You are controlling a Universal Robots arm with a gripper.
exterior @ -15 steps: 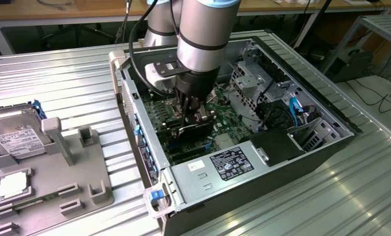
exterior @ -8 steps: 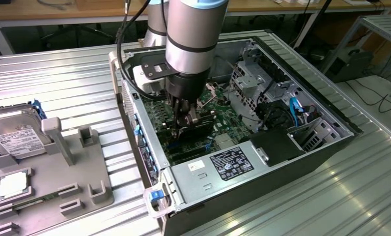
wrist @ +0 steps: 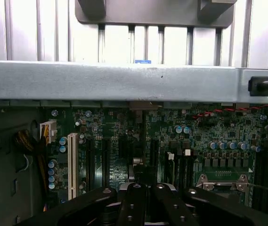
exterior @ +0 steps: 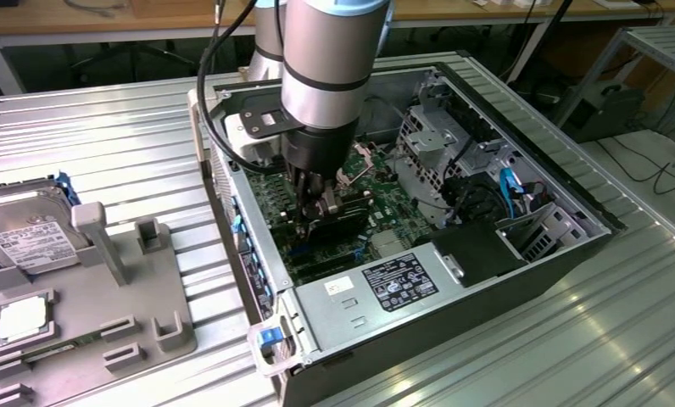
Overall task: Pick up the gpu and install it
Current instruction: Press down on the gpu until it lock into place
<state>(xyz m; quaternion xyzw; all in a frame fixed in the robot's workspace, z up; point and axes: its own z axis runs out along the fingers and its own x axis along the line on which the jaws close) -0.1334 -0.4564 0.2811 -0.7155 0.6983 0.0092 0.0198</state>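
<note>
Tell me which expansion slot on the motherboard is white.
The long slot beside the blue capacitors, near the yellow-and-white connector. The other slots next to it are dark; the gripper is over those.

A: Are you reading any text here?
B: No. The power supply label (exterior: 397, 283) and the hard drive label (exterior: 26, 240) are showing print, but nothing on them is coming through legibly.
</note>
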